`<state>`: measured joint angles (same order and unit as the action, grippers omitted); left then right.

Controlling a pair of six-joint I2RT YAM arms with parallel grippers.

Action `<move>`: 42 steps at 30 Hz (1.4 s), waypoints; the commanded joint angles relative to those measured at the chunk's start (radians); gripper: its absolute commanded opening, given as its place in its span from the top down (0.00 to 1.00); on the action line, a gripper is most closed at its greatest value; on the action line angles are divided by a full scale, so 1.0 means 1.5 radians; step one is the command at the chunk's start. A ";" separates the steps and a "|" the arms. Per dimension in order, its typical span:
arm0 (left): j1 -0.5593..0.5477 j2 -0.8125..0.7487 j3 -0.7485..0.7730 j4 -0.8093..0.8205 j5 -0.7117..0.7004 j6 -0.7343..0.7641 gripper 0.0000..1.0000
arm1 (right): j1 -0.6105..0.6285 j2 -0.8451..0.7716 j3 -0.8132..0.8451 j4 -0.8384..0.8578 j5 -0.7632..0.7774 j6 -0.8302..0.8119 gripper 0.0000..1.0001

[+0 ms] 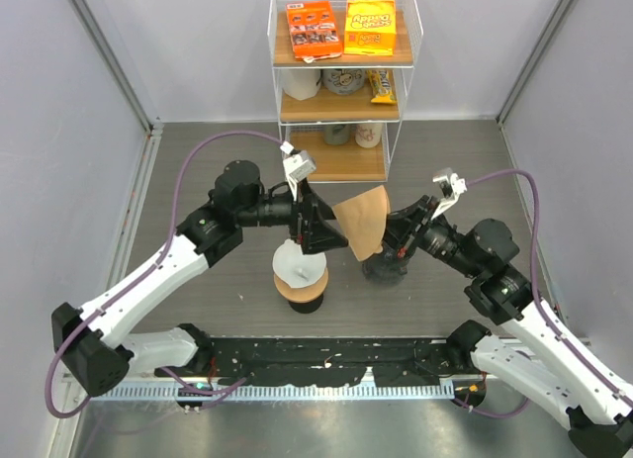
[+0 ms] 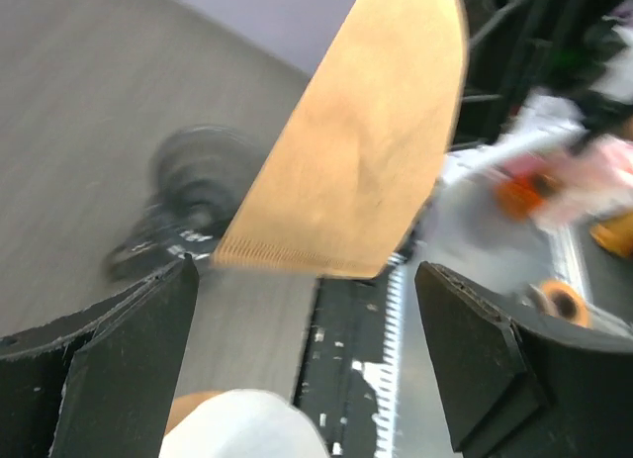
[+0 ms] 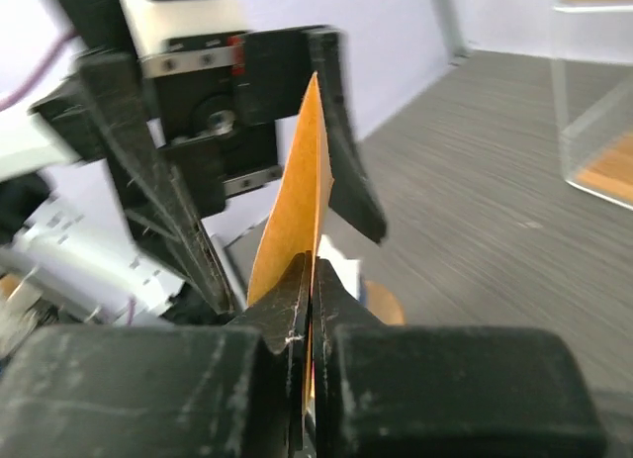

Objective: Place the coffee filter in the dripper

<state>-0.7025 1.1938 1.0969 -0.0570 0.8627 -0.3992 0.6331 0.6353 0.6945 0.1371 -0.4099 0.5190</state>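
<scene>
The brown paper coffee filter (image 1: 363, 219) hangs flat in the air between the two arms. My right gripper (image 1: 391, 236) is shut on its right edge, and the right wrist view shows the filter (image 3: 297, 211) pinched edge-on between the closed fingers (image 3: 313, 280). My left gripper (image 1: 334, 230) stands open just left of the filter. In the left wrist view the filter (image 2: 366, 141) floats beyond the wide-apart fingers (image 2: 307, 280), touching neither. A white round object sits on a black base with a wooden top below the left gripper; its rim (image 2: 242, 423) shows at the bottom of the left wrist view.
A dark round object (image 1: 383, 270) stands on the table under the right gripper. A wire shelf rack (image 1: 341, 82) with orange snack boxes and mugs stands at the back. Grey walls close in both sides.
</scene>
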 commanded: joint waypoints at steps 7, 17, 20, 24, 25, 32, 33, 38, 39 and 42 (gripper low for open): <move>-0.086 -0.015 0.104 -0.209 -0.551 0.053 0.00 | 0.002 0.092 0.180 -0.409 0.436 0.084 0.95; -0.195 0.051 0.122 -0.121 -0.610 0.028 0.00 | 0.010 0.162 0.241 -0.474 0.476 0.145 0.95; -0.217 0.076 0.136 -0.108 -0.609 0.040 0.00 | 0.011 0.163 0.238 -0.465 0.464 0.153 0.95; -0.232 0.110 0.156 -0.111 -0.625 0.036 0.00 | 0.012 0.174 0.235 -0.451 0.430 0.154 0.95; -0.233 0.113 0.158 -0.110 -0.631 0.027 0.00 | 0.012 0.177 0.235 -0.449 0.417 0.156 0.95; -0.247 0.123 0.148 -0.082 -0.671 0.023 0.01 | 0.016 0.181 0.233 -0.442 0.406 0.164 0.95; -0.253 0.127 0.149 -0.088 -0.686 0.024 0.00 | 0.016 0.180 0.233 -0.439 0.407 0.166 0.95; -0.262 0.141 0.155 -0.096 -0.735 0.029 0.00 | 0.017 0.179 0.226 -0.433 0.391 0.172 0.95; -0.263 0.144 0.159 -0.099 -0.731 0.030 0.00 | 0.017 0.179 0.225 -0.432 0.392 0.175 0.95; -0.265 0.154 0.166 -0.107 -0.734 0.033 0.00 | 0.017 0.180 0.226 -0.430 0.387 0.175 0.95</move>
<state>-1.0931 1.4105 1.2938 -0.2420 -0.1852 -0.3588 0.6529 0.9089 1.0080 -0.5507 0.1848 0.7631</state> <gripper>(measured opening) 0.995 0.061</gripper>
